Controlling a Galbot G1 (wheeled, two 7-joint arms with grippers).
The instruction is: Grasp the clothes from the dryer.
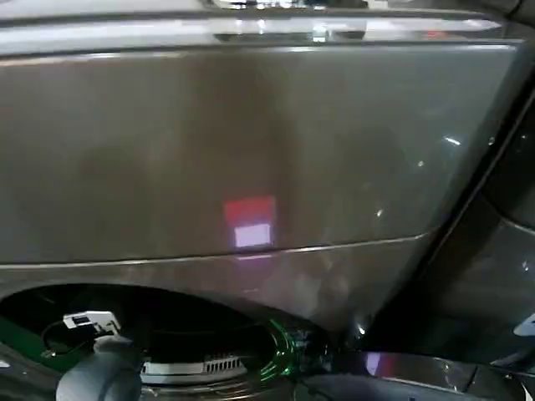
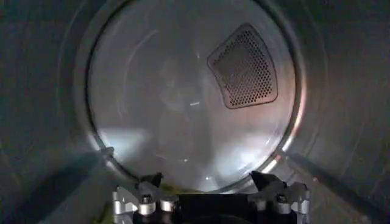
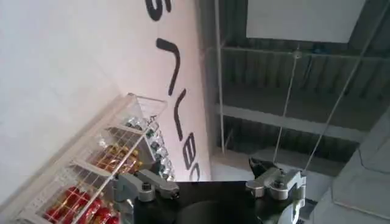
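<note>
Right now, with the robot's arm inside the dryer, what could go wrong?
1. The left gripper faces the drum's bare back wall, its fingers open with nothing between them. Only a faint yellowish bit shows by one finger, so it may close on air.
2. Pushing deeper, the fingers might bump the perforated vent or the back wall.
3. The left arm passes through the dryer's porthole near its rim, so it may scrape when pulling out.

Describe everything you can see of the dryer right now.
The dryer is a bronze-grey, glossy metal front-loader whose panel faces the head camera. Its round opening sits low, with the left arm reaching in. Inside, the steel drum has a round back wall with a perforated vent. The left gripper is open just above the drum floor.
</note>
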